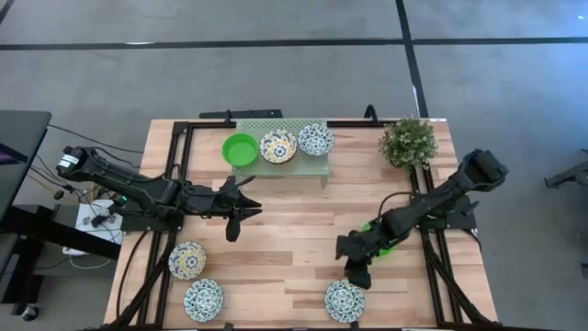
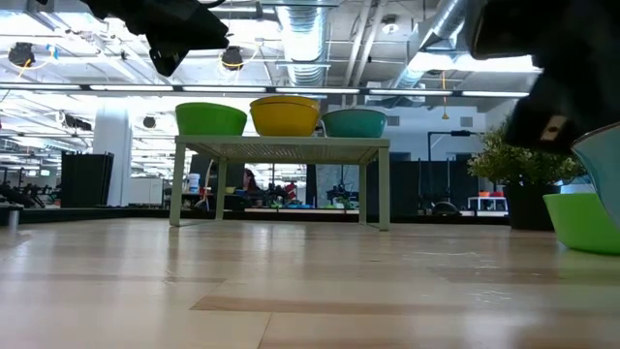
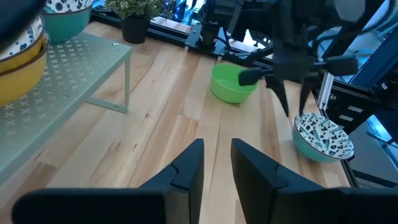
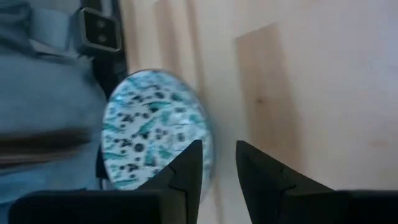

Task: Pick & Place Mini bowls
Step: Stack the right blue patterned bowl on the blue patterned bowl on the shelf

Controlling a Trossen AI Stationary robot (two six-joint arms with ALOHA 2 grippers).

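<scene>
On the pale green rack point(image 1: 280, 161) stand three mini bowls: a plain green one point(image 1: 240, 149), a yellow-blue floral one point(image 1: 277, 145) and a blue floral one point(image 1: 316, 140). Two floral bowls point(image 1: 187, 260) point(image 1: 203, 299) sit near the table's near-left corner. Another blue floral bowl point(image 1: 344, 300) point(image 4: 155, 137) rests by the near edge, and my right gripper point(image 1: 356, 271) point(image 4: 217, 165) hovers open just above its far rim. A green bowl point(image 1: 388, 245) point(image 3: 233, 84) lies under the right arm. My left gripper point(image 1: 234, 221) point(image 3: 216, 165) hangs open over bare table, in front of the rack.
A small potted plant point(image 1: 409, 141) stands at the far right, beside the rack. Black frame rails point(image 1: 175, 184) run along both table sides. Bare wood point(image 1: 294, 230) lies between the two grippers.
</scene>
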